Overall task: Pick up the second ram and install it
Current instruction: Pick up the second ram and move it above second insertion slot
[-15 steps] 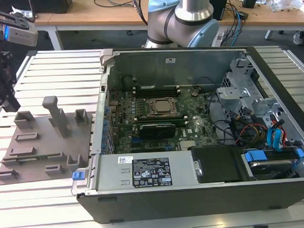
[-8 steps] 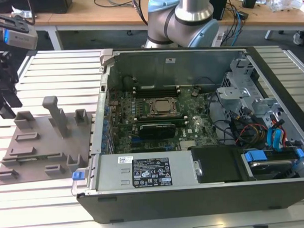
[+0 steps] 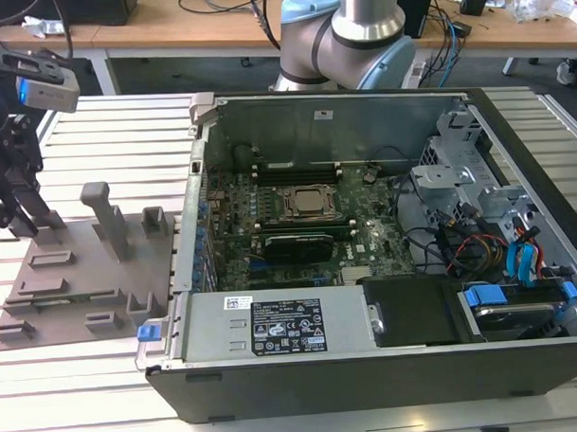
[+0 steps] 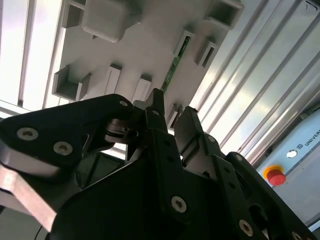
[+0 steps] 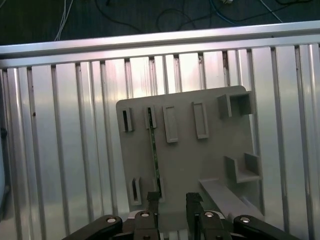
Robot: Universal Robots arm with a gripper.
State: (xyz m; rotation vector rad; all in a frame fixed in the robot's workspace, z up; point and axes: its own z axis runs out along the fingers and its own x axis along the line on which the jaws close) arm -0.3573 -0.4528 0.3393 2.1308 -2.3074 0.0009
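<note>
Black gripper hovers, fingers spread, over thin green ram stick (standing on edge) in matte grey slotted tray.

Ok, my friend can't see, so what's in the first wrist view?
A thin green ram stick stands on its edge in slots of a grey tray, which lies on a ribbed metal table. The black gripper hangs open over the tray, its fingertips apart near one end of the stick.
</note>
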